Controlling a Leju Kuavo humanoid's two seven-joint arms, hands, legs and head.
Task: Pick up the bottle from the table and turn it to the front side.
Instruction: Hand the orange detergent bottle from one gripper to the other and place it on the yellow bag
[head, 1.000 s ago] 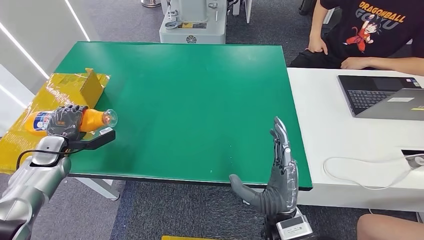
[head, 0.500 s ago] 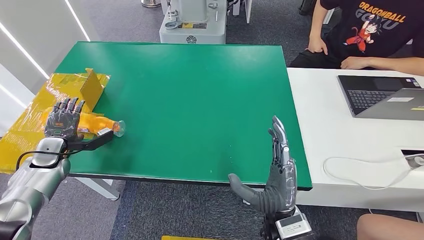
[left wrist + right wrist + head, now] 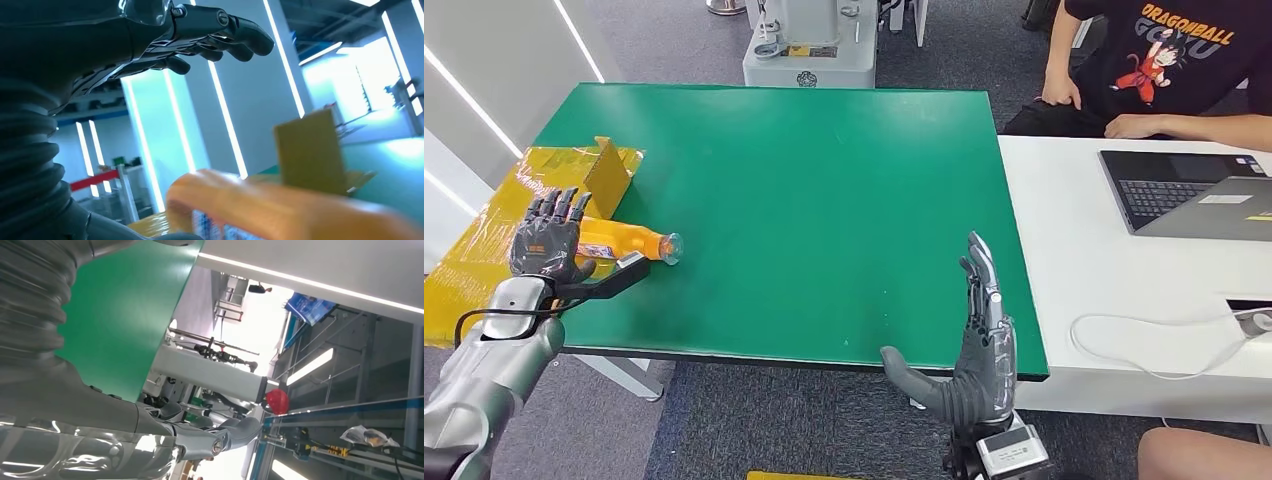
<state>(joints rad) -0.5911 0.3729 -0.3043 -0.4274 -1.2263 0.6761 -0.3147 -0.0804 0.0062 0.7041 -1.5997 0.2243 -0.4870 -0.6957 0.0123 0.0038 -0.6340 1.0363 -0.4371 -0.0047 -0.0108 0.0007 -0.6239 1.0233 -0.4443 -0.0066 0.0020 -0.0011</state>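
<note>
The bottle (image 3: 629, 241) lies on its side at the left edge of the green worktop (image 3: 824, 200), its clear cap end pointing toward the worktop centre and its body partly on the yellow taped cardboard (image 3: 494, 250). The left hand (image 3: 548, 243) is above the bottle's rear end with the fingers (image 3: 559, 206) released and spread, grasping nothing; in the left wrist view the fingers (image 3: 220, 35) arch clear above the orange bottle (image 3: 280, 210), apart from it. An upright cardboard flap (image 3: 609, 172) stands just beyond the bottle. The right hand (image 3: 980, 350) is at the near edge of the worktop, fingers released, extended straight and grasping nothing. A person (image 3: 1164, 70) sits at the adjoining white worktop (image 3: 1074, 250), near a laptop (image 3: 1194, 195).
</note>
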